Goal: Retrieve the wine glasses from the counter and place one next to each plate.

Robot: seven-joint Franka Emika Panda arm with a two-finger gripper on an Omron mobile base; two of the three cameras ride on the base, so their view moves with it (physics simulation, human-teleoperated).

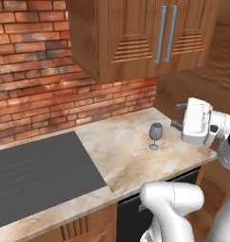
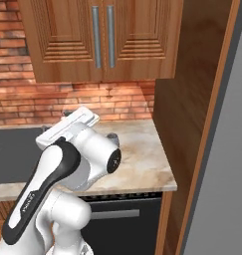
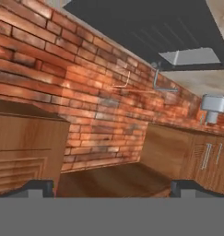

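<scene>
The glass [image 1: 155,135] is dark grey-blue and translucent. The surface [image 1: 121,151] is beige-tan stone with brown marbling. The sink's draining board is flat dark grey. The backsplash [image 1: 50,90] is red-orange brick with dark mortar lines. The cabinets [image 1: 135,33] are brown wood with grey handles [image 1: 166,33].

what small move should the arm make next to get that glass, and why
Probably turn the open tool down toward the wine glass and line its jaws up around the bowl. The glass stands upright and free on the counter, and the hand view faces the brick wall, not the glass.
</scene>
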